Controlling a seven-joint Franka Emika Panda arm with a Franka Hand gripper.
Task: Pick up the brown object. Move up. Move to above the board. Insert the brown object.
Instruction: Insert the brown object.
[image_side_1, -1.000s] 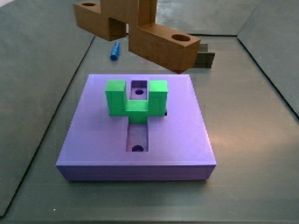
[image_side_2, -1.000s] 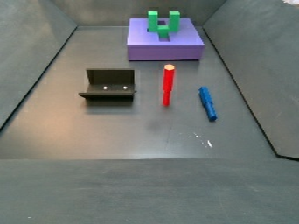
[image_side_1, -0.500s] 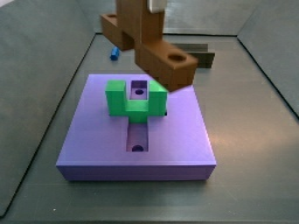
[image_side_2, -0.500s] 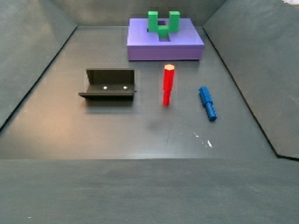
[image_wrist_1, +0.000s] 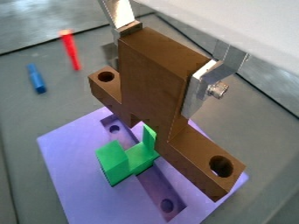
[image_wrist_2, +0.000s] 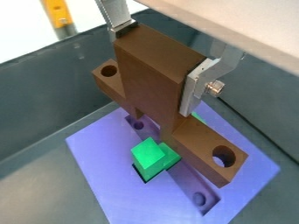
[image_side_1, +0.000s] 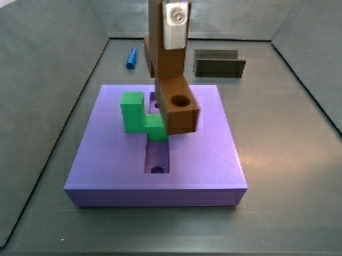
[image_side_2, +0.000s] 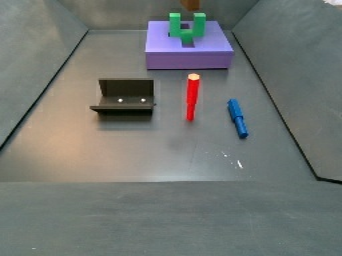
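My gripper (image_side_1: 170, 18) is shut on the brown object (image_side_1: 168, 75), an orange-brown T-shaped bar held upright. Its foot with the round hole (image_side_1: 179, 101) hangs above the green U-shaped block (image_side_1: 139, 116) on the purple board (image_side_1: 154, 160). I cannot tell whether the foot touches the block. In both wrist views the silver fingers (image_wrist_1: 121, 17) (image_wrist_2: 201, 83) clamp the bar (image_wrist_1: 158, 96) (image_wrist_2: 152, 83) over the green block (image_wrist_1: 126, 157) (image_wrist_2: 155, 157) and the board's groove (image_wrist_2: 198, 199). In a side view the board (image_side_2: 187, 50) lies far back, with the bar's tip (image_side_2: 197, 5) just showing.
The dark fixture (image_side_2: 124, 97) (image_side_1: 221, 65) stands on the grey floor. A red peg (image_side_2: 193, 97) (image_wrist_1: 72, 48) stands upright and a blue peg (image_side_2: 238, 117) (image_side_1: 134, 57) lies near it. Sloping grey walls enclose the floor.
The gripper has carried the brown object in over the board, turned it and lowered it. The foot now hangs above the green block instead of high behind it.
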